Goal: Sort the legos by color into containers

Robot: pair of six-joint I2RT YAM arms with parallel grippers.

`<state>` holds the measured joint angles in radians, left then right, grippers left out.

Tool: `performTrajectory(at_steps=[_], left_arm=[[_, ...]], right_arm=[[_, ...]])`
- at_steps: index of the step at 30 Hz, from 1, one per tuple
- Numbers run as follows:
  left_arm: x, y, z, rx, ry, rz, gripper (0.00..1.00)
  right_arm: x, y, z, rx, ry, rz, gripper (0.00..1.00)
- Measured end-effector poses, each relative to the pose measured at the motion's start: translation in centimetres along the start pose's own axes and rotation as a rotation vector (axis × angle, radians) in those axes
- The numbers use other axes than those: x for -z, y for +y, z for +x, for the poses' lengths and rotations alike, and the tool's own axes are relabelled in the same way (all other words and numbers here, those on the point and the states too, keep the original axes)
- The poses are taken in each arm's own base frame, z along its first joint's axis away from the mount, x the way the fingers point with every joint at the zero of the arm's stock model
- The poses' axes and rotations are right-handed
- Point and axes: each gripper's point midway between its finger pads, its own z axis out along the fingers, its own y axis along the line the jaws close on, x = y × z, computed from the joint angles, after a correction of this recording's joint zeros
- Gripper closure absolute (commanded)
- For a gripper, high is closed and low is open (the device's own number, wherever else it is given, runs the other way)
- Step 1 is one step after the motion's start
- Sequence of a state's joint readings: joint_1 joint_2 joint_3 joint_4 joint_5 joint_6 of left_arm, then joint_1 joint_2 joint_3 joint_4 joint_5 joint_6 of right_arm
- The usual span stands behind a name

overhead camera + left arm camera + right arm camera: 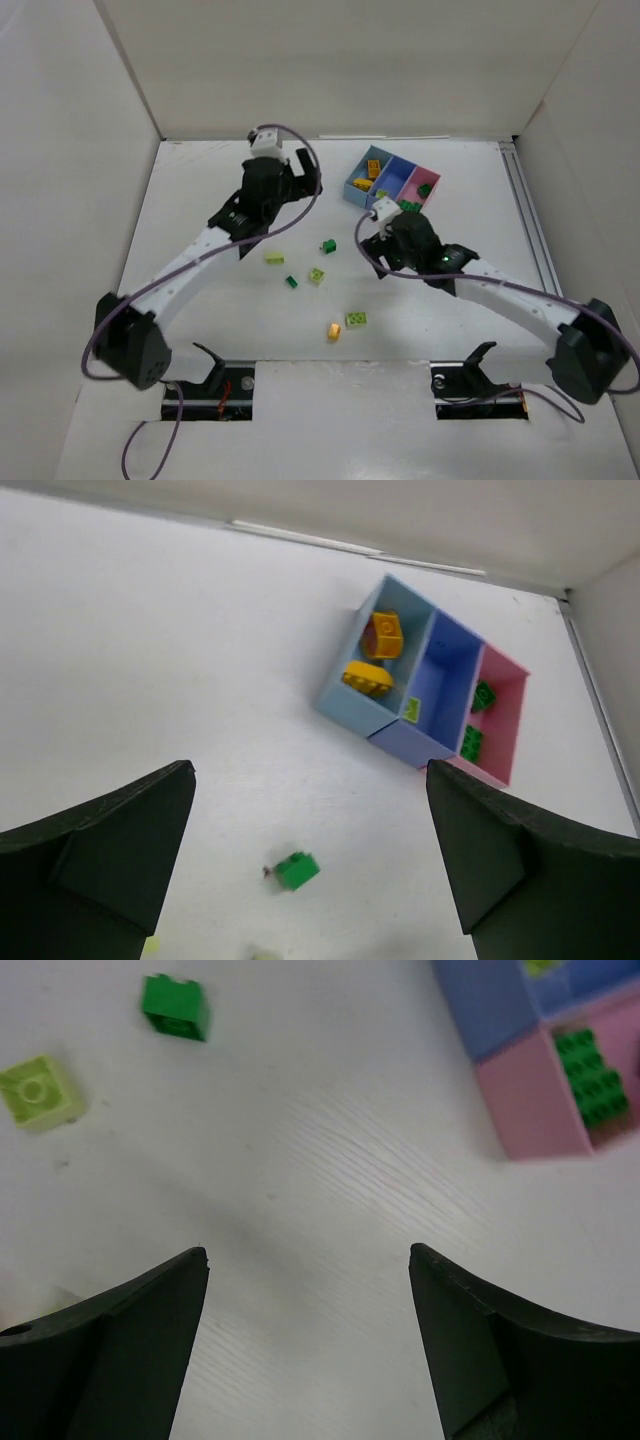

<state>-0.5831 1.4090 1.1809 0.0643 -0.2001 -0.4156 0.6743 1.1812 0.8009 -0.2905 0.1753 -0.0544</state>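
The three joined containers stand at the back right of centre. The light blue bin holds two yellow-orange legos. The darker blue bin holds a pale lime one. The pink bin holds two dark green ones. Loose legos lie mid-table: dark green, pale lime and one orange. My left gripper is open and empty, raised above bare table. My right gripper is open and empty over bare table, just in front of the pink bin.
White walls enclose the table on the left, back and right. A metal rail runs along the right edge. In the right wrist view, a dark green lego and a pale lime one lie to the far left.
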Motion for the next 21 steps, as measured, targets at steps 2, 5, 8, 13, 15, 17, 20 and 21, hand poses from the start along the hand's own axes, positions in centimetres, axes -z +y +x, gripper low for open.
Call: performTrajectory(at_steps=[2,5,8,13,15,17,20,21], left_arm=[[2.8,2.3,0.4,0.052,-0.020,-0.077,0.00],[5.4,5.5,4.2,0.115,0.042,-0.185,0.00],[7.5,9.3,9.4,0.157,0.144,-0.312,0.00],[11.3,12.6,13.2,0.240,0.206,-0.426,0.00],[12.3,12.7,13.0,0.285,0.184,-0.425,0.00],[12.8,12.6,12.5,0.319,0.164,-0.415,0.00],[13.3,12.7,12.7,0.346,0.159,-0.419,0.00],[13.3,12.8,12.9,0.350,0.165,-0.426,0.00]], right_arm=[[-2.4,2.7,-1.0,0.076,0.020,-0.065,0.14],[-5.8,6.1,-2.4,0.147,0.029,-0.142,0.14],[-9.1,7.9,-3.3,0.168,0.047,-0.174,0.14],[-13.4,8.9,-3.6,0.127,0.081,-0.153,0.16],[-14.4,8.9,-3.4,0.105,0.095,-0.133,0.19],[-15.4,9.0,-3.3,0.085,0.106,-0.117,0.23],[-16.5,9.2,-3.3,0.059,0.115,-0.106,0.37],[-16.6,9.2,-3.1,0.051,0.119,-0.103,0.41]])
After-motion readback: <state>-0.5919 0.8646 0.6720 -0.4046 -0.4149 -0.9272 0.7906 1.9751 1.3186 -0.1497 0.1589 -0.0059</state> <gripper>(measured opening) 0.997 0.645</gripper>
